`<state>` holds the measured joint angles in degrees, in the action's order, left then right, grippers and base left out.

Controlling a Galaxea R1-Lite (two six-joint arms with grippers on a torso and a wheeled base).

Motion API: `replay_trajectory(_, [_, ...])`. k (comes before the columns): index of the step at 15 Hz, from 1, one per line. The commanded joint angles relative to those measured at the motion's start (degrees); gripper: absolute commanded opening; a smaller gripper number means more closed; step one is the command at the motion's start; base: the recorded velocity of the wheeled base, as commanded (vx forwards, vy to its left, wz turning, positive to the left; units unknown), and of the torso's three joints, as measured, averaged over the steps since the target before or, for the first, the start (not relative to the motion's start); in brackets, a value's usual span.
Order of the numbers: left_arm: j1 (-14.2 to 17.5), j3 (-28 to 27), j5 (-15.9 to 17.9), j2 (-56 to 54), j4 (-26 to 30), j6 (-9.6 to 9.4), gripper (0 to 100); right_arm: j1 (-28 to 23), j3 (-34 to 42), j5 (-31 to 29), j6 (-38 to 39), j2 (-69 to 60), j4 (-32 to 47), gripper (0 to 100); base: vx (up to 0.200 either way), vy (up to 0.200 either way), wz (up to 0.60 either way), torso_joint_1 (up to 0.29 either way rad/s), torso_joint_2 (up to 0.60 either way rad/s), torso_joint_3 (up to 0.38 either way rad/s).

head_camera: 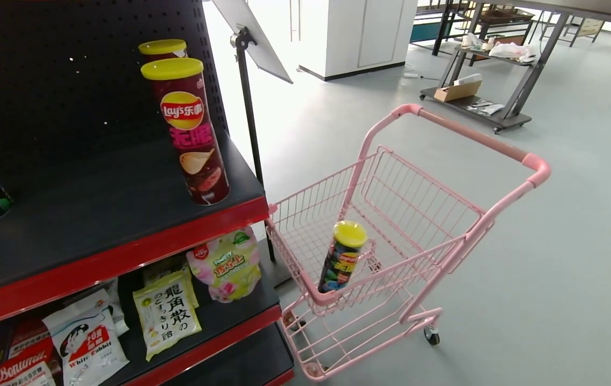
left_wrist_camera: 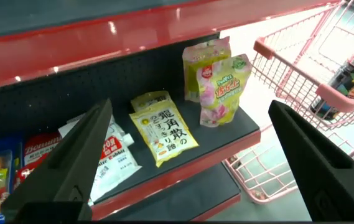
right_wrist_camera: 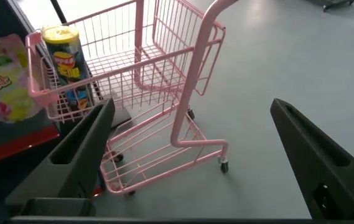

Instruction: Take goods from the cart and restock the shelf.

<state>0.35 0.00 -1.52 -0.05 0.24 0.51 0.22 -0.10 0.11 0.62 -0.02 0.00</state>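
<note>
The left gripper (left_wrist_camera: pixel 189 104) has its jaws spread wide, nothing between them. It faces the lower shelf (left_wrist_camera: pixel 242 127), where a yellow snack bag (left_wrist_camera: pixel 164 134) and a pink-and-green pouch (left_wrist_camera: pixel 223 90) lie. The right gripper (right_wrist_camera: pixel 192 102) is just as wide and empty, over the grey floor (head_camera: pixel 552 268) beside the pink cart (head_camera: pixel 471 134). A yellow-lidded chip can (head_camera: pixel 344 257) stands in the basket corner nearest the shelving. On the upper shelf (head_camera: pixel 96 214) a dark-red can (head_camera: pixel 187 128) stands upright near the red front edge, another can (head_camera: pixel 163 48) behind it.
</note>
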Motion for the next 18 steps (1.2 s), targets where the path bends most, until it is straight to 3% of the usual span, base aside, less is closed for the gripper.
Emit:
replay_trajectory(1, [0.00, 0.00, -0.06, 0.05, 0.02, 0.02, 100, 0.04, 0.01, 0.24, -0.01, 0.02, 0.00, 100, 0.000, 0.000, 0.00, -0.183, 0.51, 0.334])
replay_trajectory(12, [0.00, 0.00, -0.06, 0.05, 0.02, 0.02, 100, 0.04, 0.01, 0.24, -0.27, 0.02, 0.00, 100, 0.000, 0.000, 0.00, -0.150, 0.51, 0.362])
replay_trajectory(18, [0.00, 0.00, 0.03, 0.05, 0.02, 0.02, 100, 0.04, -0.17, -0.02, -1.59, 0.02, 0.00, 100, 0.000, 0.000, 0.00, -0.017, 0.06, 0.051])
